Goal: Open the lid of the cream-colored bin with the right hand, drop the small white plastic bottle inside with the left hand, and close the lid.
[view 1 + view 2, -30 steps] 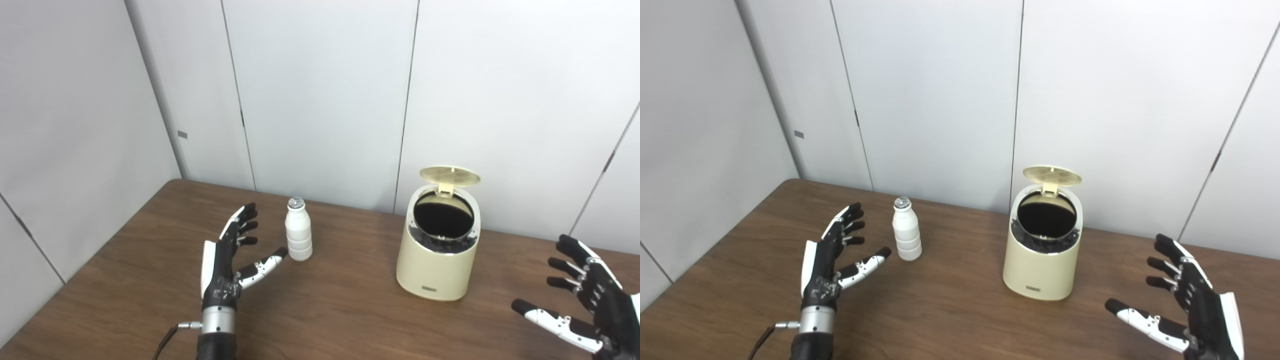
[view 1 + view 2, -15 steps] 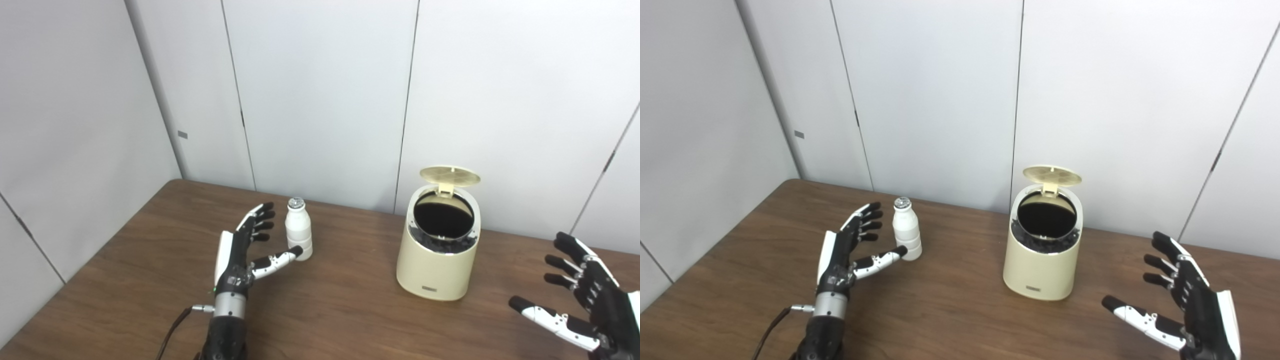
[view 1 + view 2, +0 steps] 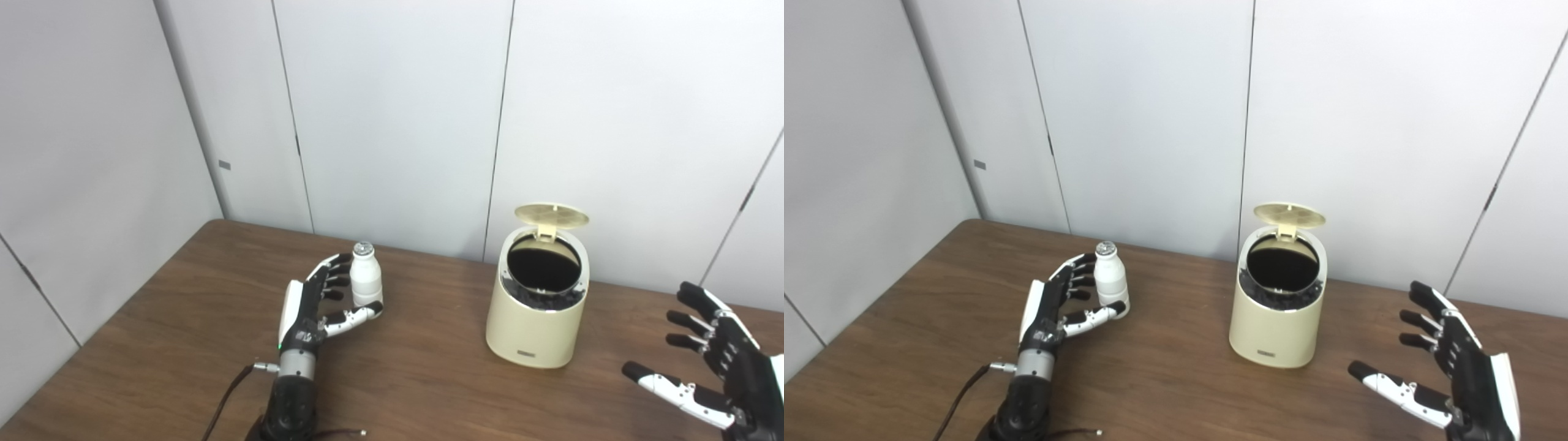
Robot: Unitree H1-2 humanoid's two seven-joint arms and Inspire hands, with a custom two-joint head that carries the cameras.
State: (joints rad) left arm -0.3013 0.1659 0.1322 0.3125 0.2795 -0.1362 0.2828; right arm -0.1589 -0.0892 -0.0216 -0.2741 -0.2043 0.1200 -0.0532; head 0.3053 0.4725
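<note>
Bottle (image 3: 365, 282) first: the small white plastic one with a silvery cap stands upright on the brown wooden table (image 3: 184, 306), left of centre and toward the far edge. Wrapped loosely about it is the left hand (image 3: 318, 300), its palm turned toward the bottle's left side, its fingers (image 3: 1078, 272) spread and reaching along the far side while the thumb (image 3: 352, 317) crosses in front of the base. The fingers are not closed down; whether any of them actually touches the plastic cannot be told from either view, and the bottle's base rests on the tabletop, so the hand has not taken hold of it. A thin dark cable (image 3: 223, 398) trails from the wrist toward the near edge.

Right of centre, well apart from the bottle, sits the cream-colored bin (image 3: 539, 324), upright, with a small label low on its front. Its round lid (image 3: 551, 215) is tipped back on the rear hinge, standing up behind the opening, and the dark liner inside shows through the mouth.

Farthest right, near the bottom corner, the right hand (image 3: 716, 367) hovers above the table, clear of the bin, fingers fanned wide and thumb stretched out, holding nothing.
</note>
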